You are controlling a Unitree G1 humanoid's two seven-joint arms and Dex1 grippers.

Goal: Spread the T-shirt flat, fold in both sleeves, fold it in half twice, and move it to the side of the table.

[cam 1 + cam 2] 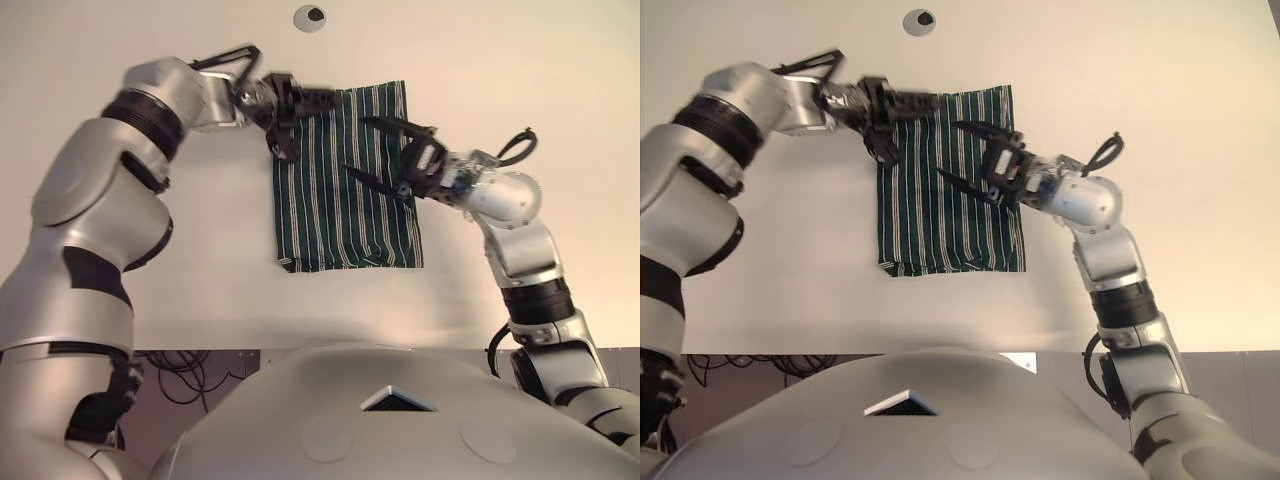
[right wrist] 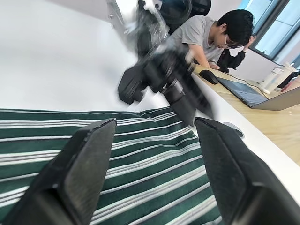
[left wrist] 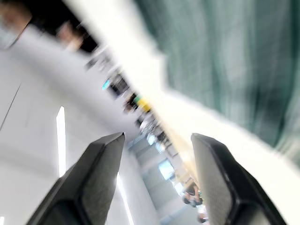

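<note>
Left eye view: dark green white-striped fabric T-shirt [image 1: 335, 215], folded into compact rectangle, lies flat on white table [image 1: 520, 60], upper centre of frame. Folds look finished; move to table side probably remains. Left gripper [image 1: 300, 118] at shirt's upper left corner, fingers apart, nothing between them. Right gripper [image 1: 376, 150] over shirt's upper right part, fingers apart too, likely set opposite for two-sided pinch of bundle. Small grey round disc [image 1: 310, 17] at top of frame. Count: one shirt, two grippers, one disc.

The pale table [image 1: 150, 260] carries a folded green striped T-shirt [image 1: 330, 230] beneath the right pincer [image 1: 357, 145] and a round disc [image 1: 310, 17] beyond the left pincer [image 1: 310, 125].
</note>
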